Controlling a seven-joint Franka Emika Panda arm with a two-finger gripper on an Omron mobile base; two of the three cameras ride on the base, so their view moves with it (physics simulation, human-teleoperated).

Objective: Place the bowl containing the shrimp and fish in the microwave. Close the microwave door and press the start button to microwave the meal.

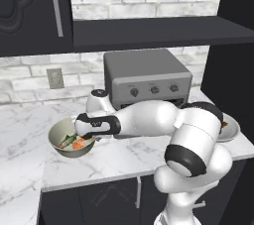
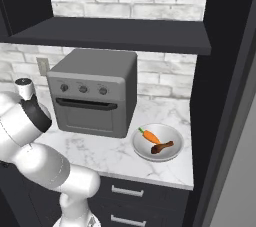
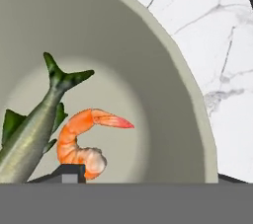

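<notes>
At the left of the left base view, the bowl [image 1: 64,139] sat on the white marble counter [image 1: 114,157], with the fish [image 1: 66,141] and the shrimp [image 1: 78,143] lying inside it. The gripper [image 1: 92,139] reached down at the bowl's right rim, at the end of the white arm [image 1: 149,118] that stretched leftward from the lower right of the frame. Whether its fingers stood apart or had clamped on the rim could not be told. Behind the arm, in the centre of that view, stood a grey countertop oven [image 1: 147,79] with knobs, and a white dish [image 1: 229,128] peeked out at the right edge.

In the hand view, the fish [image 3: 29,134] lay at lower left with its tail up, the shrimp [image 3: 81,141] curled just beside it, and one dark fingertip [image 3: 73,173] rose at the bottom.

In the right base view, the dish [image 2: 157,142] with orange food sat right of the oven [image 2: 95,98].
</notes>
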